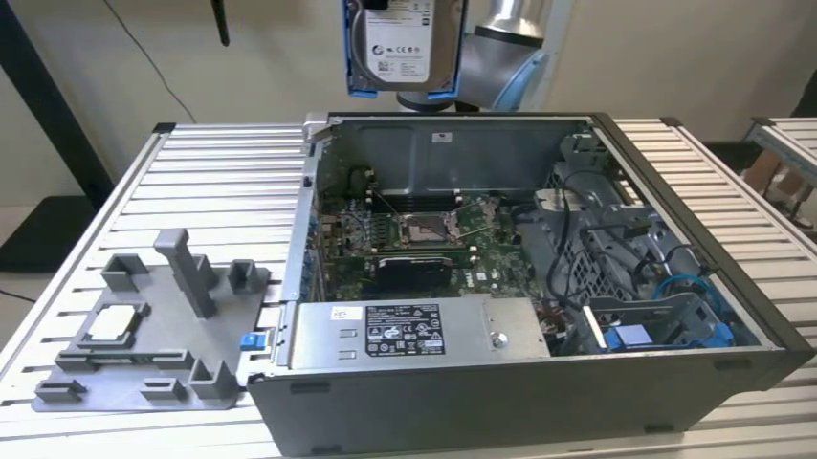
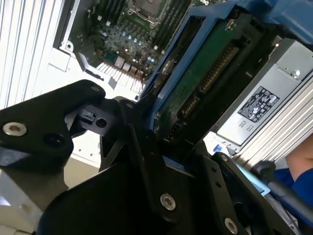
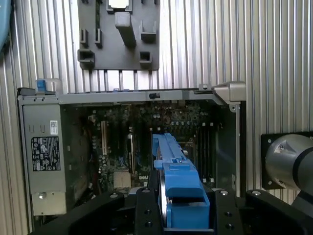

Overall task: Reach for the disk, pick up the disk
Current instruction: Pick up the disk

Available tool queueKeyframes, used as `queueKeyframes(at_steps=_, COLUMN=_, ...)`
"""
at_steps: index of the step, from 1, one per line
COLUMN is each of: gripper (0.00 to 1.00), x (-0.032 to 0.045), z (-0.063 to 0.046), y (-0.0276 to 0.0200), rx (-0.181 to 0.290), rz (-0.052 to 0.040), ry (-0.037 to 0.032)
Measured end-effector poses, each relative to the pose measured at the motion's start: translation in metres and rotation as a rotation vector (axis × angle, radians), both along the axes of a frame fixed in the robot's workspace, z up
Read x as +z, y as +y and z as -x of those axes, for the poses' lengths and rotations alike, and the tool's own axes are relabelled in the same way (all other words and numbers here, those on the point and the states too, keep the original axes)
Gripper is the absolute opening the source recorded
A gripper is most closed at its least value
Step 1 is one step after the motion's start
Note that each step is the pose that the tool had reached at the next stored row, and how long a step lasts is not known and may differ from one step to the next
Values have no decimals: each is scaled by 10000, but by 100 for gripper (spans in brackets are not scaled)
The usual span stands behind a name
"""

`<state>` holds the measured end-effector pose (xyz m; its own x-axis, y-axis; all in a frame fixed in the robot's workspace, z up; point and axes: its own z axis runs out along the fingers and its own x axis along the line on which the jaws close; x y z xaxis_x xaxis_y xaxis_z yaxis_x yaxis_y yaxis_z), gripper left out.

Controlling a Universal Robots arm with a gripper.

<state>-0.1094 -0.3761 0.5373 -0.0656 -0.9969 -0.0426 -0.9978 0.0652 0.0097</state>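
The pincer [image 3: 182, 213] is clamped on the disk [image 1: 406, 43], which hangs at the exterior view's top centre, clear above the open computer case [image 1: 511, 411]. Reaching and pickup both look done.

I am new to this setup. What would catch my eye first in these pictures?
The disk hangs above the open computer case, clamped in the end effector. The case's motherboard lies exposed, and a grey fixture plate sits on the table at the exterior view's left.
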Motion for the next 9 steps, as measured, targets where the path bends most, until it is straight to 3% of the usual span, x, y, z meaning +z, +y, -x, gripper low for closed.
queueKeyframes(at_steps=9, gripper=0, x=0, z=-9, y=0, rx=0, rz=0, ry=0)
